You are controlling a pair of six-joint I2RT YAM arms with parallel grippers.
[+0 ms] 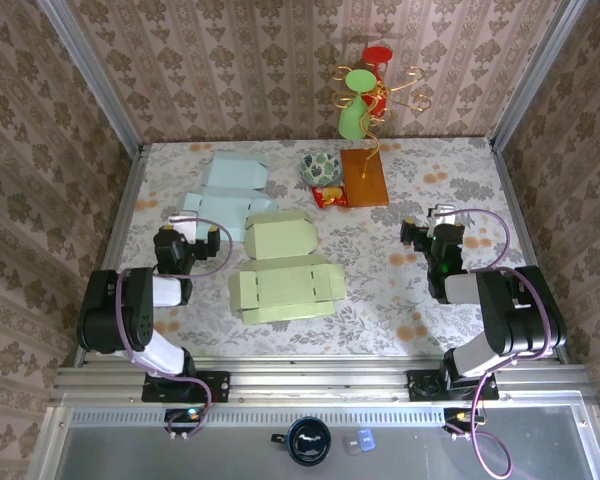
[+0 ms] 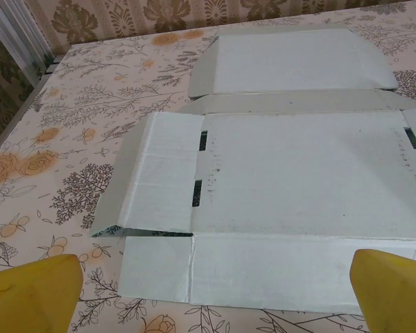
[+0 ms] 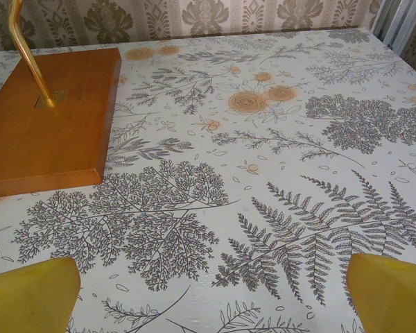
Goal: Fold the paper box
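Note:
One flat green paper box blank lies mid-table, its lid panel behind its base (image 1: 285, 288). One pale blue blank lies at the back left, with a nearer base (image 1: 215, 212) and a farther lid panel. In the left wrist view the pale blue blank (image 2: 284, 194) lies unfolded just ahead of my left gripper (image 2: 215, 298), and its lid panel (image 2: 298, 59) lies beyond its base. My left gripper (image 1: 187, 230) is open and holds nothing; its yellow fingertips (image 2: 31, 295) flank the blank's near flap. My right gripper (image 1: 438, 222) (image 3: 211, 298) hangs open over bare tablecloth at the right.
A wooden base (image 1: 364, 177) (image 3: 48, 118) with a gold rod (image 3: 28, 52) carries green and red ornaments (image 1: 355, 110) at the back centre. A patterned bowl (image 1: 321, 167) and a red packet (image 1: 329, 196) sit beside it. Walls close in the table on three sides.

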